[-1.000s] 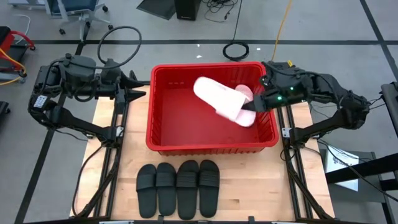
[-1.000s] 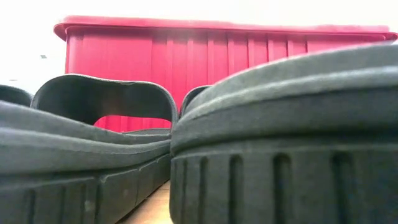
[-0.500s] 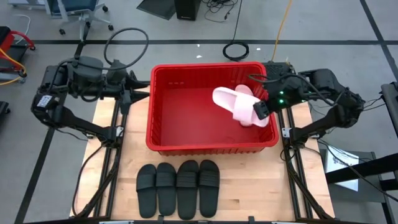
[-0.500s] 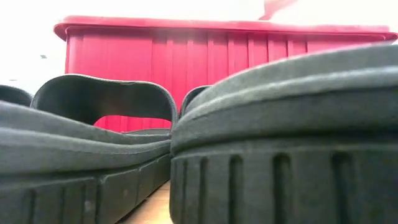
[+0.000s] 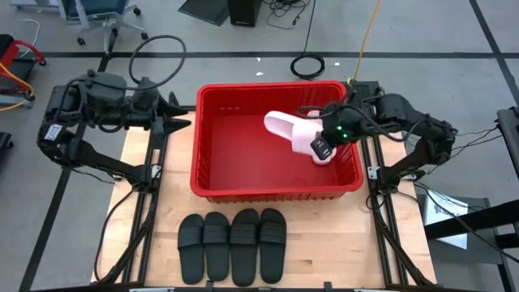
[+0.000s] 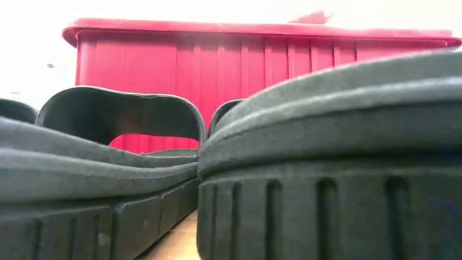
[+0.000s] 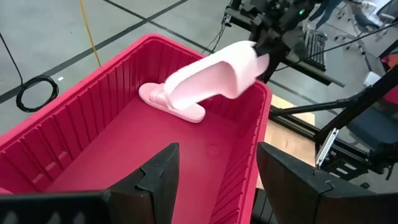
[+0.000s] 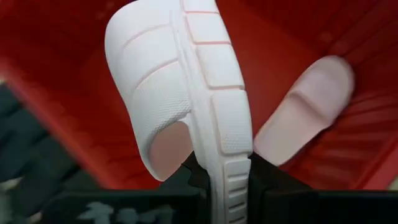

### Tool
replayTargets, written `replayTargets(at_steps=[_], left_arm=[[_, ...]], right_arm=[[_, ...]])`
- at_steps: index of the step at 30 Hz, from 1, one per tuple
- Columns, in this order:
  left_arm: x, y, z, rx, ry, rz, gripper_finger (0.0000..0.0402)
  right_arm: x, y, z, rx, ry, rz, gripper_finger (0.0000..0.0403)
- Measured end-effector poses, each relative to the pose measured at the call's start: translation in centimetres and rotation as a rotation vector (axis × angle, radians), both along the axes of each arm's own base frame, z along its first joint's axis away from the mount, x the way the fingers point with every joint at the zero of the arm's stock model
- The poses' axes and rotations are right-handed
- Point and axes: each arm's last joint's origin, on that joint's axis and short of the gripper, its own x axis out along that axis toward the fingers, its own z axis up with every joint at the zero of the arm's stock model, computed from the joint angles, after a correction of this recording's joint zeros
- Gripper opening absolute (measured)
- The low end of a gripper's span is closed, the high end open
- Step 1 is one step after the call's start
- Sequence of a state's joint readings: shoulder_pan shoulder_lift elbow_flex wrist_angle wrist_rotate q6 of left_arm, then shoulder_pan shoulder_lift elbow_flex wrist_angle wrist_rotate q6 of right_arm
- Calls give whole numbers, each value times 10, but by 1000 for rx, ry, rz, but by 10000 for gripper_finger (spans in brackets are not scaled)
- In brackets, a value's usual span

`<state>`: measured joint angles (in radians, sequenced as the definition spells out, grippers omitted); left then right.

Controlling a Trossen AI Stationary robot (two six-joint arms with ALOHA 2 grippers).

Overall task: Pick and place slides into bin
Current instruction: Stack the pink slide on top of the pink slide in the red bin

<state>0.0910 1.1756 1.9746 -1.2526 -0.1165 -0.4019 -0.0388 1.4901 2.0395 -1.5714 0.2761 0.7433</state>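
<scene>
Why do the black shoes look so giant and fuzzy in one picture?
In the low view the camera sits right behind the black slides, so they fill the frame and go soft, while the red bin behind looks sharper and the background is washed out white. In the high view the same slides look small and crisp.

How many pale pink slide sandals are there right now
2. One pale pink slide sandal lies on the floor of the large red plastic bin; the other is held above it in the right gripper's jaws. None seem hidden.
</scene>
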Motion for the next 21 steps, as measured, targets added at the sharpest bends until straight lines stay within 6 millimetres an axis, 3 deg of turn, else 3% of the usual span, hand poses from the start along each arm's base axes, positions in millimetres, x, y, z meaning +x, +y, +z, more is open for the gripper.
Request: replayTargets(at_steps=[5,21], left_arm=[[-3,0,1,-3,-8,2,207],[-5,0,1,-3,-12,1,207]], right_arm=[[7,-3,-6,-95,42,-12,26],[20,-5,-56,-175,271,-6,26]])
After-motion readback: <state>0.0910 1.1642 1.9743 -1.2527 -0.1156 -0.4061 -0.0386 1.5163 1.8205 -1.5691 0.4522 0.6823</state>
